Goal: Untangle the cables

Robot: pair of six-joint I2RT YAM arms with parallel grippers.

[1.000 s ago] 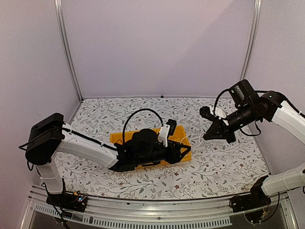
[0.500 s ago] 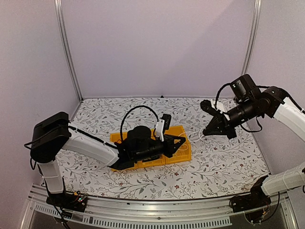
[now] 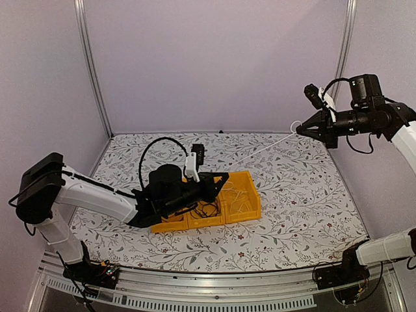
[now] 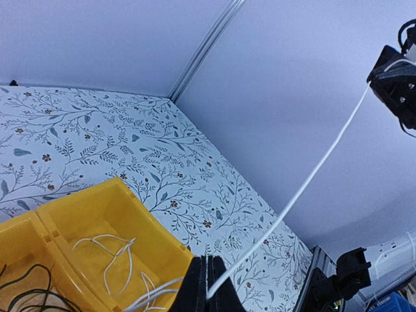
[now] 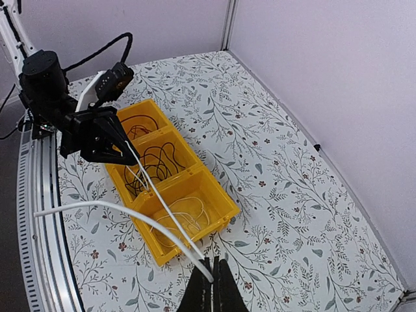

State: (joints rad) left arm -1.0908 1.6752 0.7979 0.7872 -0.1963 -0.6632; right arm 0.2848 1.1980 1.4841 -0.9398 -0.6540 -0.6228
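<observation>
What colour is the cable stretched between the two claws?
White cable, clearest in the left wrist view.

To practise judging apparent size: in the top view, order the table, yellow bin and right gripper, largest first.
1. Table.
2. Yellow bin.
3. Right gripper, shut on the white cable; clearly smallest.

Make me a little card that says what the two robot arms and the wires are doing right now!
left fingers: shut on the white cable, just above the yellow bin
right fingers: shut on the same white cable, raised high in the air
white cable: stretched in a straight line between both arms
yellow bin: three compartments in a row, on the flowery table
inside the bin: loose white cables in the right-end compartment, black cables in the middle one
</observation>
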